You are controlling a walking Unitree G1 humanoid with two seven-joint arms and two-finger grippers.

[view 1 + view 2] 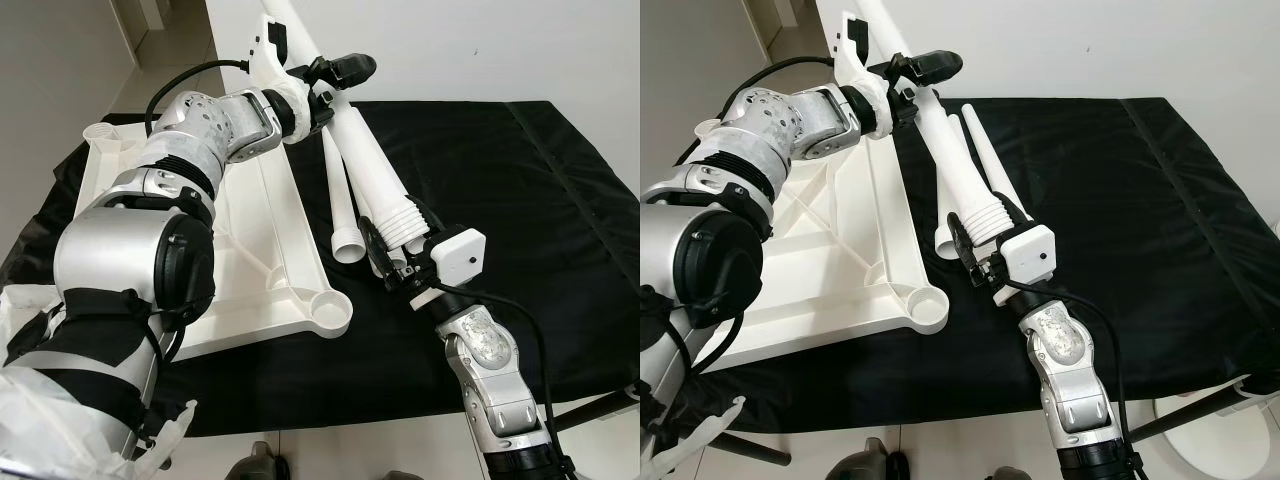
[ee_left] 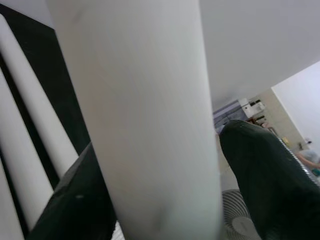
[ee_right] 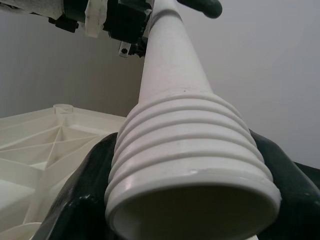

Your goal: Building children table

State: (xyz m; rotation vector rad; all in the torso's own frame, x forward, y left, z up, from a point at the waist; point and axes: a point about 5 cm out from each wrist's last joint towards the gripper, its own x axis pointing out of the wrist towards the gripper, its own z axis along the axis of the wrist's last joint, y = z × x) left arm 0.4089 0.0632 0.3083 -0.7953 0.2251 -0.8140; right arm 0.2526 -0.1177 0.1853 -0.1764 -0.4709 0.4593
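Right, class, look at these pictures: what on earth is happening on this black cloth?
The robot holds one white table leg in both tools, lifted off the black cloth. The left tool is shut on its slim upper part; the right tool is shut on its ribbed, threaded end. The white tabletop lies upside down on the cloth with its corner socket near. More legs lie beside it, not yet fitted.

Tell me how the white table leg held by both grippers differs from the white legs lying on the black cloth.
The held white plastic table leg is raised and slanted off the black cloth; the loose white plastic legs lie flat on it. The left gripper clamps the held leg's narrow upper part and the right gripper its ribbed threaded end; nothing touches the loose legs. All are white tapered tubes.
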